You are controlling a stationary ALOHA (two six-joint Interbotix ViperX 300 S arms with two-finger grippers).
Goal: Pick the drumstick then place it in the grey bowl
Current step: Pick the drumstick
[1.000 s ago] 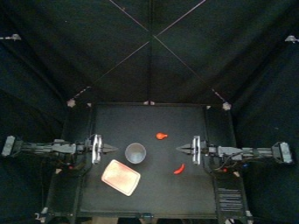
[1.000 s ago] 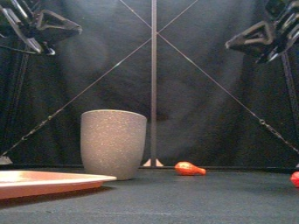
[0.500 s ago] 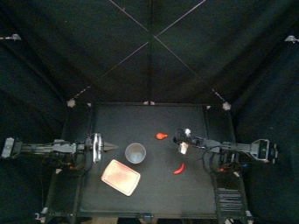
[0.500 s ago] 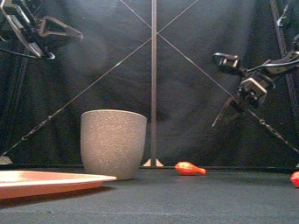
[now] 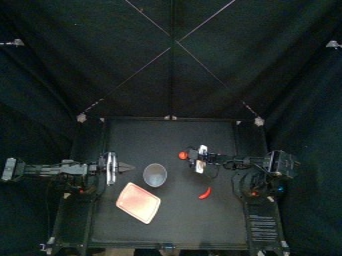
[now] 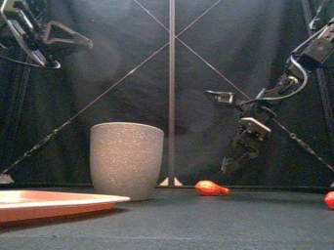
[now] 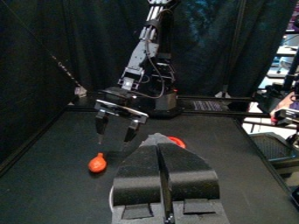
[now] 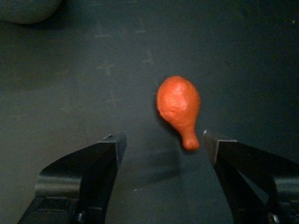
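While the left arm rests along the worktop's (image 5: 221, 222) left edge, the left claw (image 7: 163, 162) is clenched on nothing, its jaws pressed together. The right arm extends from the right edge to about the middle. The right claw (image 8: 163, 140) hangs released just above the drumstick (image 8: 177, 103), its jaws spread apart and touching nothing. The orange-red drumstick lies flat on the worktop, a little toward the back edge from the centre. The grey cup (image 6: 127, 160) stands upright near it, on the side toward the left edge, and apart from it. A pink tray (image 5: 138, 201) lies toward the front left corner. Another small red toy (image 5: 205, 193) lies nearer the front edge, apart from the drumstick.
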